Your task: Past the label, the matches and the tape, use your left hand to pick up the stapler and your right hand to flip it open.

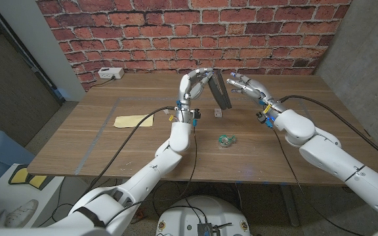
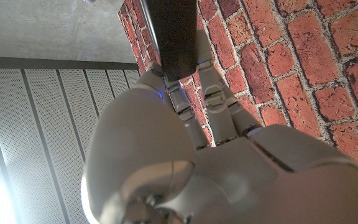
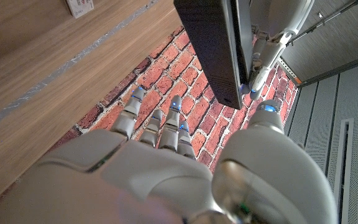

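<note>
My left hand (image 1: 194, 86) holds the dark stapler (image 1: 220, 91) up above the middle of the table, its long body tilted. The left wrist view shows the stapler (image 2: 173, 32) sticking out past the fingers of the left hand (image 2: 185, 155). My right hand (image 1: 246, 84) hovers just to the right of the stapler's upper end, fingers spread and reaching toward it. In the right wrist view the stapler (image 3: 214, 51) hangs close beyond the right hand (image 3: 166, 168); whether they touch is unclear. The left hand's fingers (image 3: 272, 31) grip its far side.
A roll of tape (image 1: 227, 139) lies on the table in front of the hands. A small matchbox (image 1: 217, 113) (image 3: 79, 6) sits under the stapler. A yellow label (image 1: 133, 121) lies to the left. A white box (image 1: 110, 73) stands by the brick wall.
</note>
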### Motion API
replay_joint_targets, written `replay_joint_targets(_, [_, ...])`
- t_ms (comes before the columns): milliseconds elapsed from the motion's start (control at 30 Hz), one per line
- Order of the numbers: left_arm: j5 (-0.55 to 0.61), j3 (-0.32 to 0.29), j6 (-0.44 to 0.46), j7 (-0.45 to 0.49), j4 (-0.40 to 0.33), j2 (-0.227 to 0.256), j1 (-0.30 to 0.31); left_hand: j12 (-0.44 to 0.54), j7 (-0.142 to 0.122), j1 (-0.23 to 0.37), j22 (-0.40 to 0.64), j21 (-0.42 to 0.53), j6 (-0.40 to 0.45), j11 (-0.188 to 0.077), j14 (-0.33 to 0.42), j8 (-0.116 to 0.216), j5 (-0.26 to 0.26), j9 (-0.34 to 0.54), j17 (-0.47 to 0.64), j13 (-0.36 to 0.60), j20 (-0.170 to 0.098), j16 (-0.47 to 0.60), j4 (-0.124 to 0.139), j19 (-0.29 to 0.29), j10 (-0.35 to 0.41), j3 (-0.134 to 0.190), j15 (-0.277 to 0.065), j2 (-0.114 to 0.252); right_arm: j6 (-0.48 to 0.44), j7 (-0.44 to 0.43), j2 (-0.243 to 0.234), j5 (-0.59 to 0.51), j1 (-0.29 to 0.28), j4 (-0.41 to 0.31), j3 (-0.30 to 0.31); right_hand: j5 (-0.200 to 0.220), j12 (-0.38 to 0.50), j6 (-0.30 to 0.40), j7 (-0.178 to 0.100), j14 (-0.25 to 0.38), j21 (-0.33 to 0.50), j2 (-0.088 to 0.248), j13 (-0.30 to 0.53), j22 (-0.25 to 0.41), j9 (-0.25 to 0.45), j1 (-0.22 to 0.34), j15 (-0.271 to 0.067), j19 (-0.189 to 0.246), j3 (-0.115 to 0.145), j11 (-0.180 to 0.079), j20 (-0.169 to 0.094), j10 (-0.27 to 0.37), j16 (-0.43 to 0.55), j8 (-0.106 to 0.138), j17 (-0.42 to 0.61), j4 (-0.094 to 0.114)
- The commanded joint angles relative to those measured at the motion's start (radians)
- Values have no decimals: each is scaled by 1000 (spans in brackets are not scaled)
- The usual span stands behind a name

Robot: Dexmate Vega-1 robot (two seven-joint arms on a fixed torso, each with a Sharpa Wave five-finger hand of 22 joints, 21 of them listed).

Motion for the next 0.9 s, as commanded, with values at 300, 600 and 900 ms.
replay_joint_targets(300, [13,10,-25,15,38,-13,-16,-5,-8,22,1,12,3,-1,132,-5,6,3,7,0,-139,-5,2,-2,2,-2,-234,22,-82,-79,3,-44,-23,-79,-15,4,6,-25,21,-9,6,1,17,3,1,3,0,-9,6,2,3,5,0,-1,2,-5])
replay_joint_targets(600, [4,15,-34,10,57,-21,-24,-6,-6,23,0,16,4,0,134,-6,7,3,10,0,-139,-6,2,-1,4,-3,-234,21,-74,-90,23,-47,-18,-65,-22,4,11,-69,16,-11,7,5,30,3,1,25,-1,-17,16,10,3,10,3,-4,2,-17])
replay_joint_targets(900, [-9,21,-34,-4,66,-25,-27,-8,-6,24,-1,19,2,-1,136,-8,7,3,12,-3,-140,-7,2,-3,8,-4,-234,21,-70,-102,39,-49,-14,-55,-27,1,31,-69,25,30,12,16,29,2,0,66,15,-12,37,22,-17,80,19,8,-2,-33])
